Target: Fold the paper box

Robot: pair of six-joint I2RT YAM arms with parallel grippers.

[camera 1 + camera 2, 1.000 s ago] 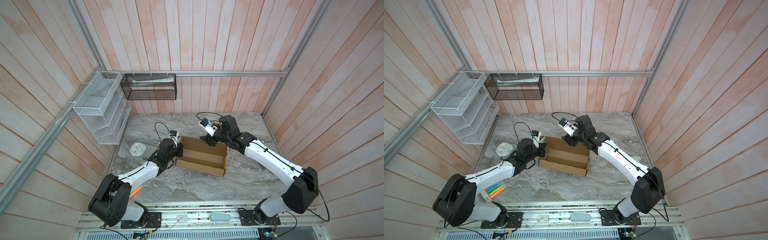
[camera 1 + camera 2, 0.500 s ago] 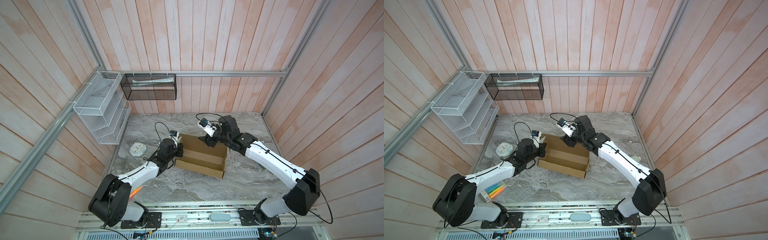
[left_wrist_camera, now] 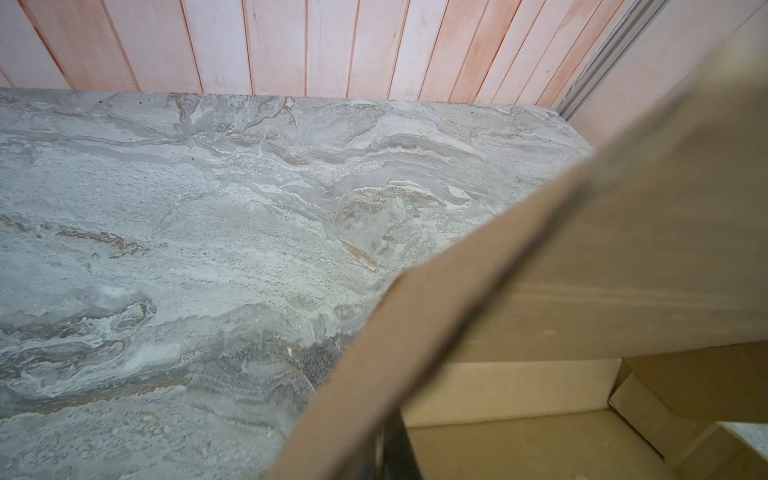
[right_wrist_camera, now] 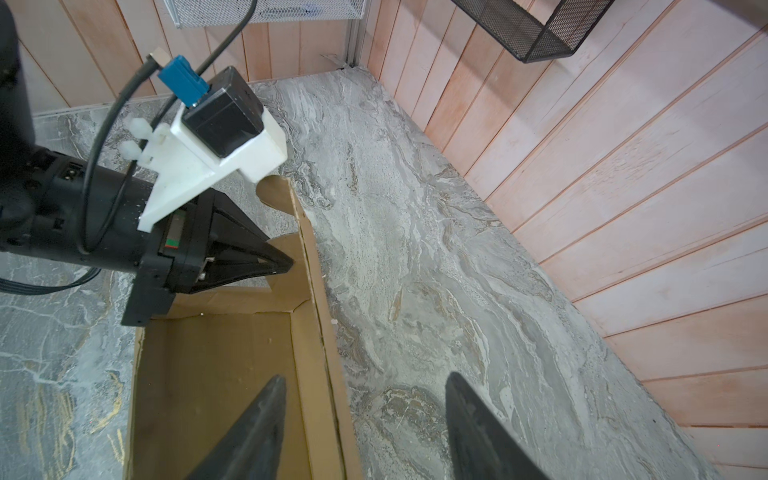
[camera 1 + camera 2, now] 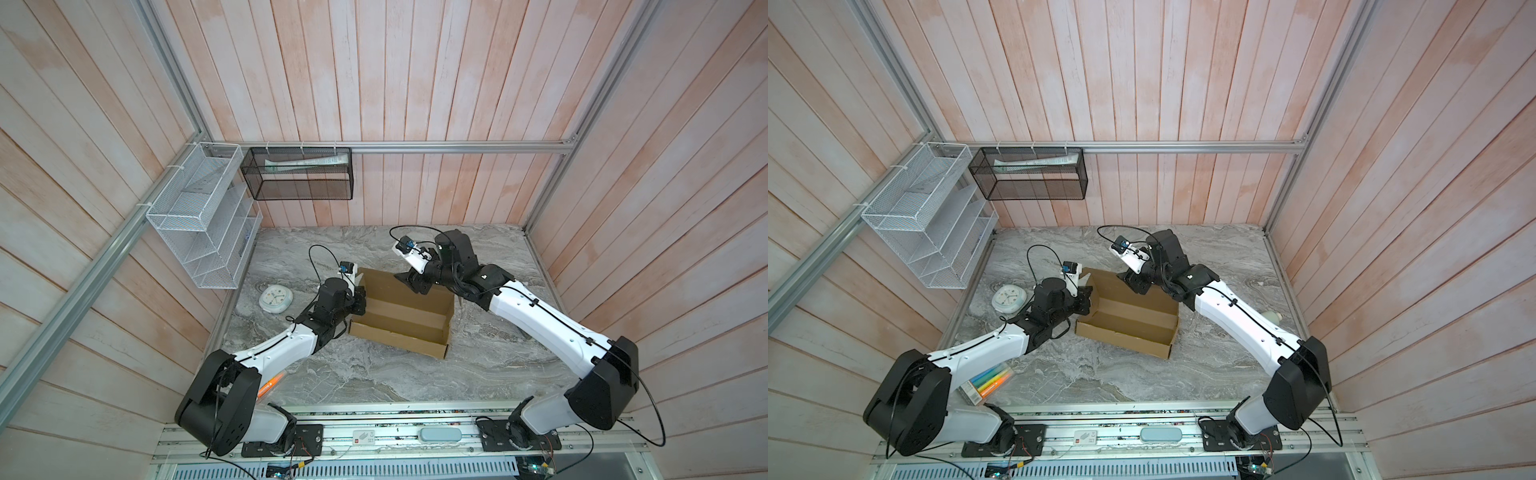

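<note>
- The plain brown corrugated cardboard paper box (image 5: 401, 320) (image 5: 1125, 328) lies open-topped near the middle of the grey marbled tabletop (image 5: 374, 374).
- The left gripper (image 5: 360, 301) (image 4: 286, 266) is clamped tight on the box's left end wall.
- The right gripper (image 5: 415, 284) (image 4: 365, 378) stands with jaws apart astride the box's rear wall, one finger over the inside and one over the tabletop.
- A round white clock (image 5: 276, 300) lies left of the box, apart from it.

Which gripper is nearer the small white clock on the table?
Left. The left gripper pinches the box at its end flap on the side of the clock; the right gripper is open astride the box's far wall, farther off.
</note>
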